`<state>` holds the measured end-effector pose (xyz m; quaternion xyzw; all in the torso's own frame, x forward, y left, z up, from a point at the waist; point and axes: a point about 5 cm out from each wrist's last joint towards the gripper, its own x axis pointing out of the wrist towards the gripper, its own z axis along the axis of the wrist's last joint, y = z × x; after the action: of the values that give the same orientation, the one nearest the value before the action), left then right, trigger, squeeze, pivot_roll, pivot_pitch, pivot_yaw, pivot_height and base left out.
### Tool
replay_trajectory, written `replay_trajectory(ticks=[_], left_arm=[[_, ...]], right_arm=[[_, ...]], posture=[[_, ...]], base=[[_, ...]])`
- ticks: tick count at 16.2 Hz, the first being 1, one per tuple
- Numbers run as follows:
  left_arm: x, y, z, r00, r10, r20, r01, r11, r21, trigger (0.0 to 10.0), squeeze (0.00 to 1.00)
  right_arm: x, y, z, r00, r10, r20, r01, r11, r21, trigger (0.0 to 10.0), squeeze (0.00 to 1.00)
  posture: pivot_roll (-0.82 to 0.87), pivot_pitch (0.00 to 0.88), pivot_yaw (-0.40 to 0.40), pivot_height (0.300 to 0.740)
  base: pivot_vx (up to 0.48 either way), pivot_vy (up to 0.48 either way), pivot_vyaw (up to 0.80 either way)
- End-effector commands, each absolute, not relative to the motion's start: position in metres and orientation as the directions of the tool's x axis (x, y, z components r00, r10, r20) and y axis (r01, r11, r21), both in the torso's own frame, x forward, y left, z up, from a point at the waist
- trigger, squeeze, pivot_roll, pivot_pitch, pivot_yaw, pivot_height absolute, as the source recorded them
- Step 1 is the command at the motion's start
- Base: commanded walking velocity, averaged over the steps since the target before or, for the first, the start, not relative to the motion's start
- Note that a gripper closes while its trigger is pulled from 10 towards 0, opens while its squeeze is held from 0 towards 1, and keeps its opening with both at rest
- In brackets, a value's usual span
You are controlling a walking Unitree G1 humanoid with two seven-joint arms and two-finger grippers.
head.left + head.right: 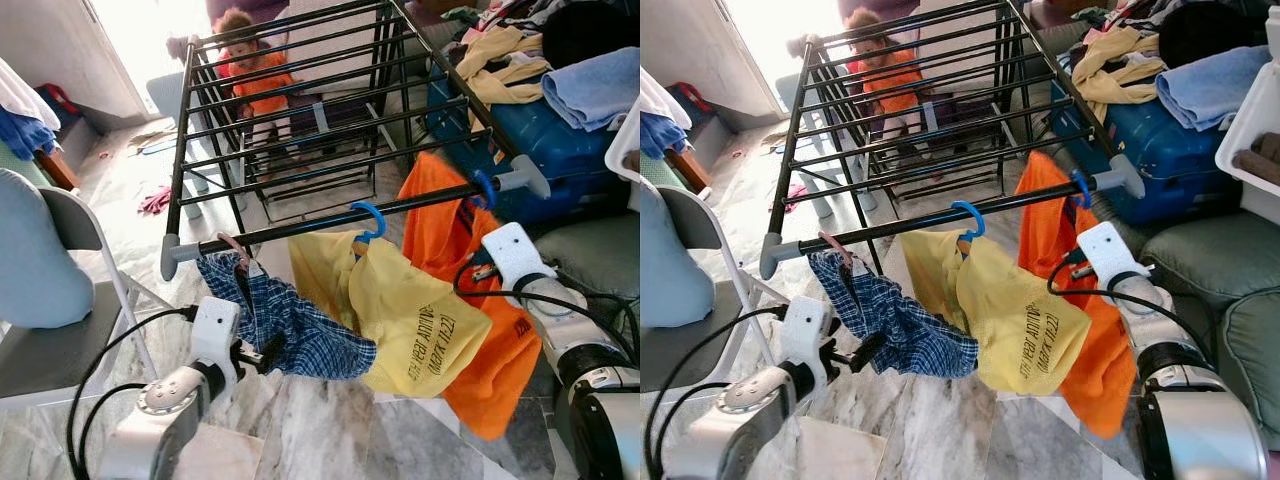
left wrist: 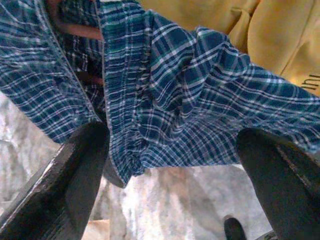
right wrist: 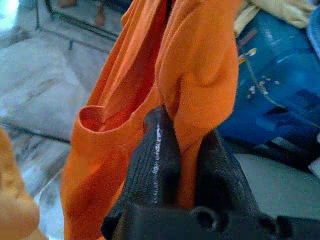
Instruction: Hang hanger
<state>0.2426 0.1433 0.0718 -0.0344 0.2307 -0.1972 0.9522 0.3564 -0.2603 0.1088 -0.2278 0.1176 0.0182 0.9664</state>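
The right hand (image 3: 182, 165) is pinched shut on a fold of the orange shirt (image 1: 440, 240), likely steadying it while its blue hanger (image 1: 484, 187) hooks the drying rack's front bar (image 1: 300, 232). The left hand (image 2: 165, 165) is spread wide below the plaid shirt (image 1: 290, 320), holding nothing. The yellow shirt (image 1: 410, 320) hangs between them on another blue hanger (image 1: 371, 222).

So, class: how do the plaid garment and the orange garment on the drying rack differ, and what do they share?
The plaid garment hangs at the rail's left end on a brownish hanger; the orange garment hangs at the right end on a blue one. The left pincer is open below the plaid; the right pincer grips the orange. Both hang from the front rail.
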Motion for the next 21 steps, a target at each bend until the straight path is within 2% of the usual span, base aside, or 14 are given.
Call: replay_trajectory(ticks=[1,3,4,5,11,17,19,21], left_arm=[[0.244,0.147,0.071,0.824,-0.368,-0.431,0.345,0.929,-0.133,10.0,0.0],[0.246,0.14,0.07,0.828,-0.375,-0.416,0.348,0.927,-0.141,10.0,0.0],[0.248,0.136,0.072,0.834,-0.387,-0.393,0.355,0.922,-0.154,10.0,0.0],[0.249,0.134,0.072,0.837,-0.388,-0.385,0.354,0.921,-0.159,10.0,0.0],[0.257,0.133,0.073,0.895,-0.311,-0.321,0.28,0.95,-0.139,10.0,0.0],[0.261,0.133,0.074,0.925,-0.254,-0.284,0.228,0.966,-0.121,10.0,0.0],[0.263,0.14,0.077,0.945,-0.198,-0.258,0.176,0.979,-0.107,10.0,0.0],[0.263,0.144,0.078,0.951,-0.179,-0.252,0.157,0.982,-0.102,10.0,0.0]], right_arm=[[0.366,-0.253,0.128,0.991,-0.002,-0.133,-0.054,0.909,-0.414,0.0,0.0],[0.362,-0.252,0.124,0.995,-0.012,-0.099,-0.027,0.926,-0.378,0.3,0.0],[0.357,-0.251,0.12,0.997,-0.027,-0.073,0.0,0.938,-0.347,9.5,0.0],[0.354,-0.25,0.117,0.998,-0.029,-0.06,0.008,0.943,-0.332,10.0,0.0],[0.31,-0.241,0.086,0.997,-0.077,-0.022,0.069,0.967,-0.247,10.0,0.0],[0.282,-0.232,0.081,0.994,-0.1,-0.036,0.089,0.967,-0.239,10.0,0.0],[0.266,-0.236,0.085,0.985,-0.166,-0.045,0.15,0.958,-0.244,10.0,0.0],[0.26,-0.232,0.084,0.986,-0.153,-0.061,0.135,0.964,-0.231,10.0,0.0]], posture=[[-0.08,0.0,0.123,0.74],[-0.1,0.0,0.113,0.74],[-0.12,0.0,0.107,0.74],[-0.13,0.0,0.105,0.74],[-0.17,0.0,0.096,0.74],[-0.19,0.0,0.078,0.74],[-0.19,0.0,0.071,0.74],[-0.19,0.0,0.071,0.74]], base=[[0.0,0.0,0.0],[0.0,0.0,0.0],[0.0,0.0,0.0],[0.0,0.0,0.0],[0.0,0.0,0.0],[0.0,0.0,0.0],[0.0,0.0,0.0],[0.0,0.0,0.0]])
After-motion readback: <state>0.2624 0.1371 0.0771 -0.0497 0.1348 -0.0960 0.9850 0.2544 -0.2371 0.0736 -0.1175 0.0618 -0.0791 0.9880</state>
